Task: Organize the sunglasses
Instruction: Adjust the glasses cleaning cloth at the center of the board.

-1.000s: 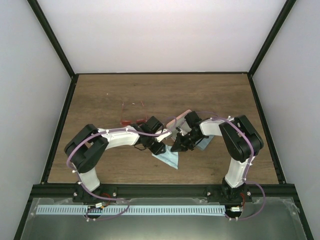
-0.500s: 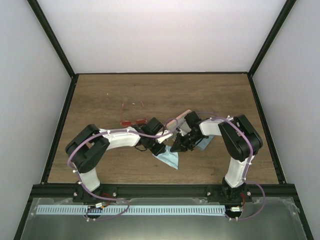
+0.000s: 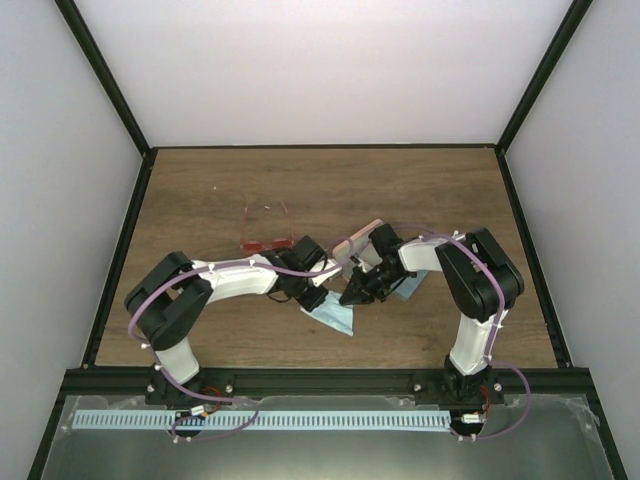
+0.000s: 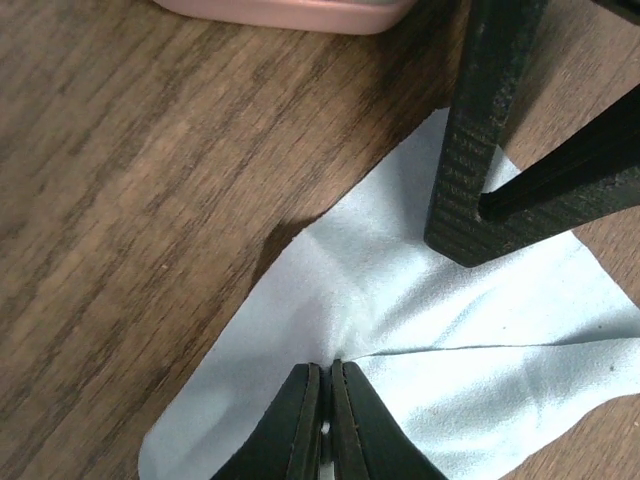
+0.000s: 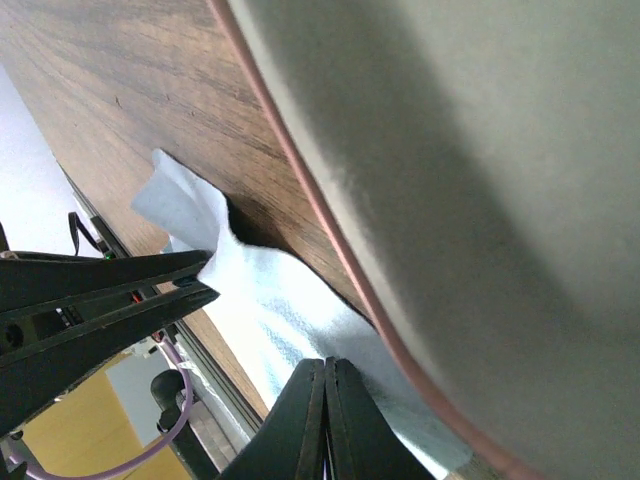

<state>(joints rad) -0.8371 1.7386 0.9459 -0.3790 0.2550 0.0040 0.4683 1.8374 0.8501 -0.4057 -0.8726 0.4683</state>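
So both arms are busy with the light blue soft cloth (image 4: 400, 300), not the glasses. The left gripper (image 4: 326, 375) has its jaws clenched on a fold of it at the bottom middle of the left wrist view. You can see the fabric puckering into creases that run out from the pinch. The right gripper (image 5: 326, 375) is squeezed fully together too, with its tips down on the same cloth toward the upper right of that view.

My read is that one arm anchors the cloth while the other pulls it flat or folds it, so it's tidy before any glasses go with it. I honestly can't tell whether the right jaws have fabric between them or are just pressing on top. The right wrist view is too blurry and crowded for that.

The thin-framed reddish-pink sunglasses (image 3: 268, 236) are lying on the brown wooden table (image 3: 200, 190), left of centre in the overhead view. They're just above the left arm's forearm and clear of both grippers. I only spot that one pair.

The pink oblong case (image 4: 290, 12) sits along the top edge of the left wrist view, near the cloth but not on it. That's probably where the glasses end up.

No brand, label or writing is readable anywhere.
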